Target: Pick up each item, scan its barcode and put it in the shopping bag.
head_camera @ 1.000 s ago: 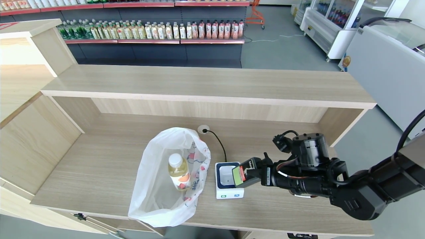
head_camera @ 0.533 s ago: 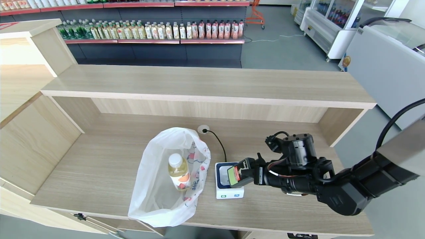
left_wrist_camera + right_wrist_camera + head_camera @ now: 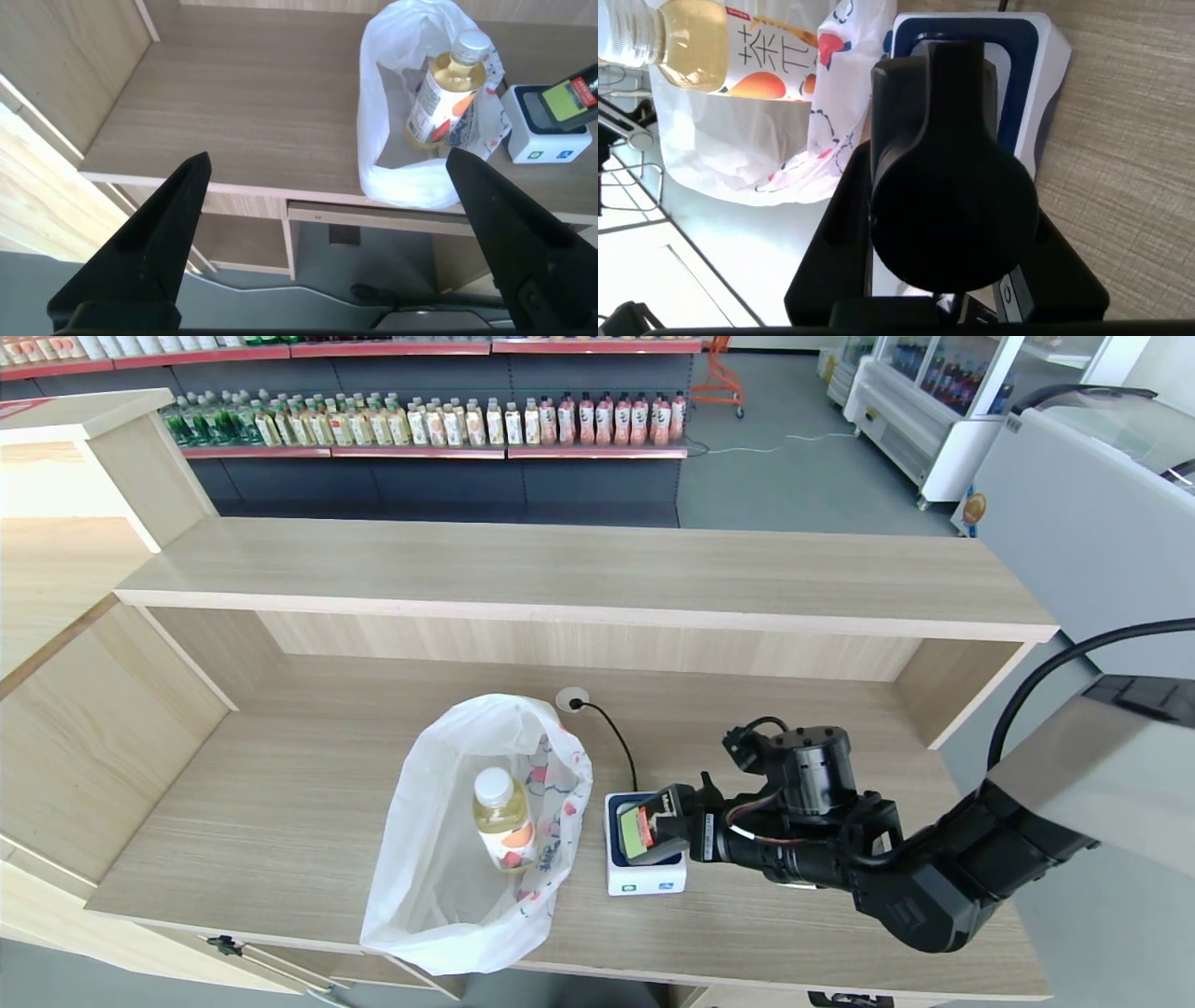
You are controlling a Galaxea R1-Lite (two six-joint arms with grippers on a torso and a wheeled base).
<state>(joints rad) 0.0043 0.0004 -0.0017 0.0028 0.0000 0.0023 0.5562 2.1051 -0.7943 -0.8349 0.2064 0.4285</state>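
right end effector clamps green box over scanner | left end effector spread wide

Tabletop: bag near front edge, bottle inside. Scanner just right of bag; cable runs behind scanner. Box in right gripper, over scanner.

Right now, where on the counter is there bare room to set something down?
Free: the counter left of the bag, up to the side wall. Crowded: bag beside scanner, cable behind, right gripper holding the item over the scanner.
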